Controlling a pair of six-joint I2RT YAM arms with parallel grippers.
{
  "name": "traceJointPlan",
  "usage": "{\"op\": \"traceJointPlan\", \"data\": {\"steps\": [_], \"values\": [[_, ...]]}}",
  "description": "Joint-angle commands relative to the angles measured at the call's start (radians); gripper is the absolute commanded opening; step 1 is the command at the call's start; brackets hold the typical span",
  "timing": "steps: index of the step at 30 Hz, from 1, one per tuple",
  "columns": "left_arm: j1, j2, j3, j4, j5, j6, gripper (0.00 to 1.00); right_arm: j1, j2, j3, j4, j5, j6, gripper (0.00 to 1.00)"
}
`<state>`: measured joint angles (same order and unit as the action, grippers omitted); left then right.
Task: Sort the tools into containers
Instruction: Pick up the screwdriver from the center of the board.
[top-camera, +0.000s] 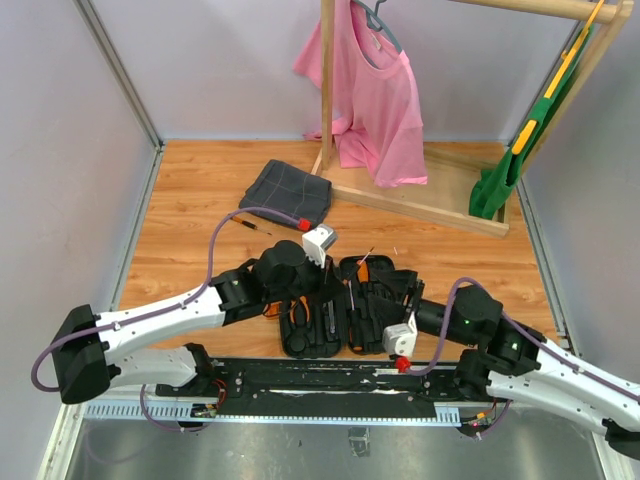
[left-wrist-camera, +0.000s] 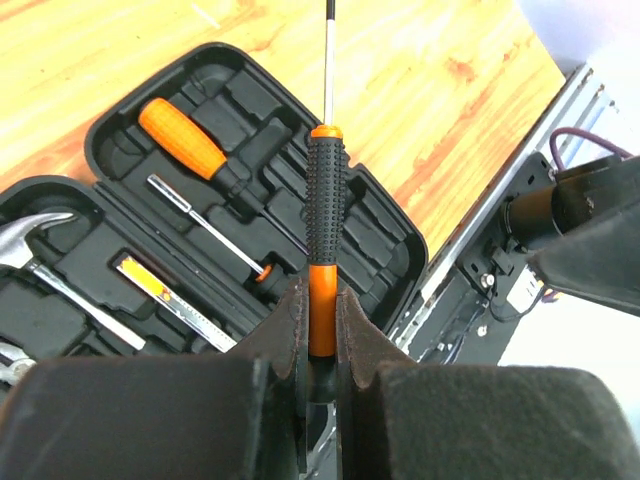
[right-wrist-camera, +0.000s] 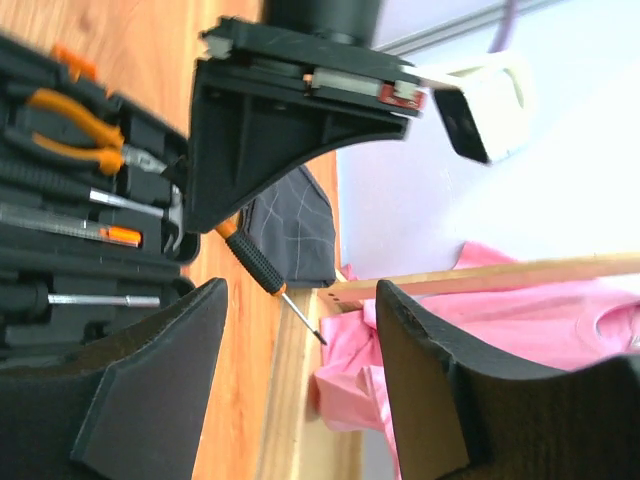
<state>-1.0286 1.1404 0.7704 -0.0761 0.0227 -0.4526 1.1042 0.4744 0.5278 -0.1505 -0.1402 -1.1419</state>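
Now the left gripper (left-wrist-camera: 320, 305) has its fingers clamped on the orange butt of a slim screwdriver (left-wrist-camera: 325, 190), shaft pointing away, above the open case (left-wrist-camera: 260, 105) on the bench (left-wrist-camera: 440, 90). To seat it well, I judge the arm should turn the tool along a free moulded slot (those beside the orange-handled driver (left-wrist-camera: 185, 140) look likeliest), lower it flat, and only then release. The right gripper (right-wrist-camera: 300, 300) hovers near the case, fingers apart, holding nothing.
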Motion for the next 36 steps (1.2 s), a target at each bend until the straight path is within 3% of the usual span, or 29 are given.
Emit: {"op": "traceJointPlan", "data": {"steps": [1, 5, 9, 14, 19, 23, 27, 31, 36], "values": [[-0.006, -0.045, -0.011, 0.058, -0.064, -0.009, 0.0, 0.014, -0.09, -0.085, 0.211, -0.003, 0.291, 0.62], [-0.007, -0.063, -0.019, 0.064, -0.087, -0.009, 0.01, 0.014, -0.14, -0.168, 0.367, 0.023, 0.542, 0.62], [-0.007, -0.094, -0.042, 0.091, -0.103, -0.018, 0.01, 0.014, -0.124, -0.196, 0.463, 0.167, 0.84, 0.65], [-0.006, -0.101, -0.041, 0.082, -0.148, -0.028, 0.0, 0.014, -0.087, -0.202, 0.444, 0.418, 1.207, 0.64], [-0.007, -0.098, -0.047, 0.101, -0.158, -0.033, 0.0, 0.014, -0.026, -0.174, 0.315, 0.613, 1.551, 0.65], [-0.006, -0.097, -0.049, 0.115, -0.168, -0.035, 0.01, 0.014, 0.062, -0.147, 0.293, 0.617, 1.666, 0.72], [-0.007, -0.099, -0.049, 0.119, -0.176, -0.032, 0.01, 0.014, 0.11, -0.126, 0.302, 0.61, 1.753, 0.74], [-0.006, -0.121, -0.072, 0.148, -0.173, -0.032, 0.01, 0.014, 0.114, -0.14, 0.364, 0.693, 1.881, 0.68], [-0.007, -0.133, -0.085, 0.171, -0.165, -0.037, 0.0, 0.013, 0.151, -0.179, 0.562, 0.747, 2.038, 0.61]]}}
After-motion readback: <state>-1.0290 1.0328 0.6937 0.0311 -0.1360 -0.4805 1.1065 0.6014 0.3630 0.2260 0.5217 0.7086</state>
